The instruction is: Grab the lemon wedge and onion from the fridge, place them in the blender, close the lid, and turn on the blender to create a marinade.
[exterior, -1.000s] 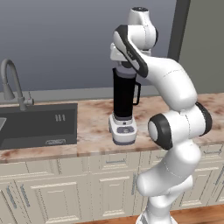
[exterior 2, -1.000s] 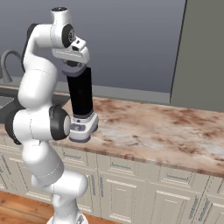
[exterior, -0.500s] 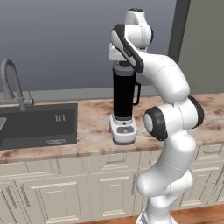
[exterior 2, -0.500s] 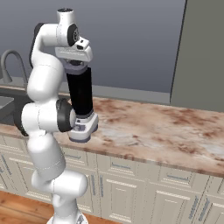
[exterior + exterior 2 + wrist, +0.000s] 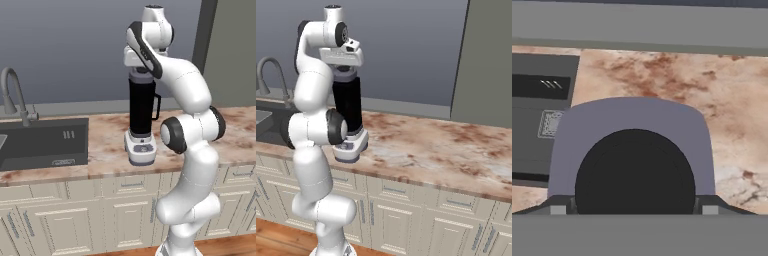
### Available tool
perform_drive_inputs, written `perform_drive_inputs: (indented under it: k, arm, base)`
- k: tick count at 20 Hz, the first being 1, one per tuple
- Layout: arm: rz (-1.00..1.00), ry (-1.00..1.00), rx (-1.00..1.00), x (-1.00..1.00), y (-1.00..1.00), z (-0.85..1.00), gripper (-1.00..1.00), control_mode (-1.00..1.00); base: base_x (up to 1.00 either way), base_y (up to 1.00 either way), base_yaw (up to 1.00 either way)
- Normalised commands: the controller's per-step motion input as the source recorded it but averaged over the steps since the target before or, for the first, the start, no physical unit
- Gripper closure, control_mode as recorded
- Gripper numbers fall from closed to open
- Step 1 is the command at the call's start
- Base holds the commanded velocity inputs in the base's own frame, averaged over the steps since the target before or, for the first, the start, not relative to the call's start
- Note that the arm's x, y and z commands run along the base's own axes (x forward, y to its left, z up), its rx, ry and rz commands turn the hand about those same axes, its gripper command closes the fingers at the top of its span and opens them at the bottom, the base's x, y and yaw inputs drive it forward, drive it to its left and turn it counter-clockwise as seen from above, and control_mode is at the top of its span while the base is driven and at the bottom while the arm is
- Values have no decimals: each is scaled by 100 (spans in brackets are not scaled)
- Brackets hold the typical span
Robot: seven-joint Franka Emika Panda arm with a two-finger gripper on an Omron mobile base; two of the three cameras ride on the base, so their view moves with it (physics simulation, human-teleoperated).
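The blender (image 5: 141,115) (image 5: 348,107) stands on the counter, a tall black jug on a white base. The dark grey lid (image 5: 141,78) (image 5: 345,75) sits at the jug's top, directly under my hand. My gripper (image 5: 141,73) (image 5: 346,71) (image 5: 634,210) points straight down over it. In the hand view the grey lid's round black middle spans the whole gap between my fingertips (image 5: 558,210), which stand wide apart at its two sides. The lemon wedge and the onion are hidden from sight.
A dark sink (image 5: 45,142) with a curved faucet (image 5: 12,95) lies left of the blender. The marbled counter (image 5: 431,150) stretches to the right, up to a tall grey unit (image 5: 488,60). Cream cabinets (image 5: 75,220) run below.
The arm's elbow has swung closer to the blender and higher. The hand has stayed over the jug's top with the lid under it.
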Motion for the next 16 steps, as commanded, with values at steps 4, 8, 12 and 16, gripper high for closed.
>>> perform_drive_inputs:
  k: [4, 8, 12, 16]
  arm:
    - [0, -21, 0, 10, -8, -6, 100, -100]
    - [0, -17, 0, -2, 0, -10, 100, -100]
    - [0, -14, 0, -25, 0, -38, 100, -100]
    - [0, 1, 0, -8, 0, -34, 100, -100]
  base:
    - [0, 0, 0]
    - [0, 0, 0]
    - [0, 0, 0]
    - [0, 0, 0]
